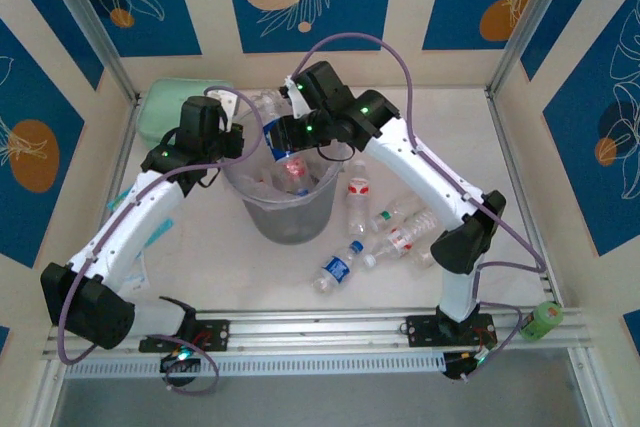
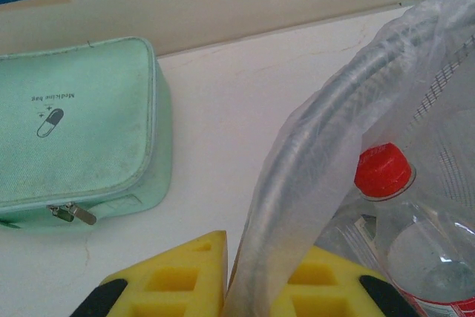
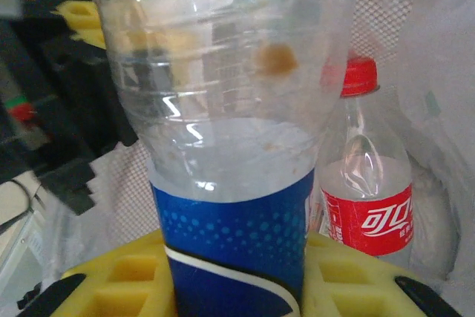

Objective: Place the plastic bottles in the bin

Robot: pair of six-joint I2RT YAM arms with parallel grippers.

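The bin (image 1: 285,215) stands mid-table (image 1: 200,257) with the left tool (image 1: 236,147) at its left rim and the right tool (image 1: 278,137) holding a blue-labelled bottle (image 1: 264,107) over its mouth, four bottles (image 1: 357,202) lying just to its right and a mint-green pouch (image 1: 165,109) behind its left side.

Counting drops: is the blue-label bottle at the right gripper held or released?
Held. Yellow fingers of the right gripper clamp the blue-label bottle at its label, over the bin, beside a red-capped bottle inside.
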